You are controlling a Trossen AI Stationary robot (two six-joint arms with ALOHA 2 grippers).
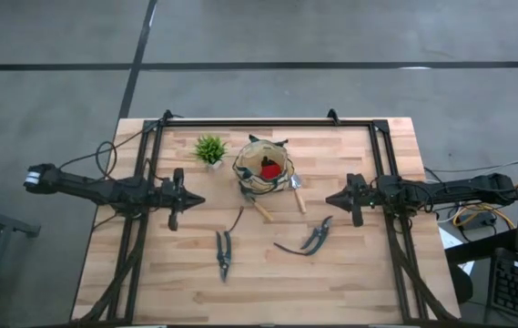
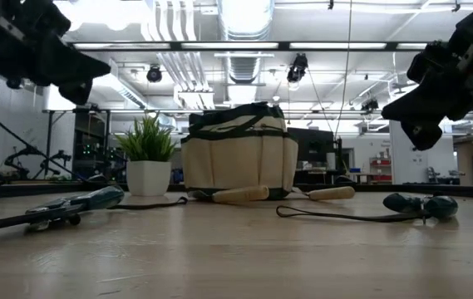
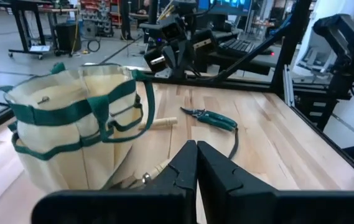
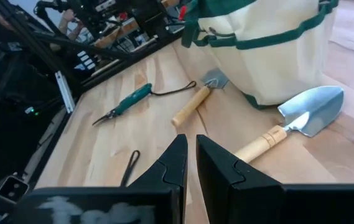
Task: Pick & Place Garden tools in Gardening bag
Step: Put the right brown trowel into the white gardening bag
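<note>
the wooden table (image 1: 268, 282) carries everything, with a dark frame along its far and side edges. the left arm reaches in from the left edge and its left gripper (image 1: 188, 199) hangs above the boards left of the bag, fingers pressed together, holding nothing. the right arm comes in from the right edge, and the right gripper (image 1: 334, 199) hangs above the boards right of the bag, its fingers close together with only a thin slit between them, also holding nothing.

the gardening bag (image 1: 263, 169) stands upright near the middle of the table's far half, a tan round bag with dark green trim and handles. a small red item (image 1: 269, 170) lies inside it.

the green potted plant (image 1: 209, 149) stands just left of the bag, a little farther back, in a white pot.

one trowel (image 1: 297, 192) lies just right of the bag, its silver blade at the bag's base and its wooden handle pointing toward the near side. a second wooden-handled tool (image 1: 260, 209) lies at the bag's near side, its metal end by the bag.

one pair of pruning shears (image 1: 224, 251) lies on the near half, left of centre, with a dark cord running from it toward the bag. the other pair of shears (image 1: 315, 235) lies right of centre, near the right gripper, a dark loop curling from it to the left.
</note>
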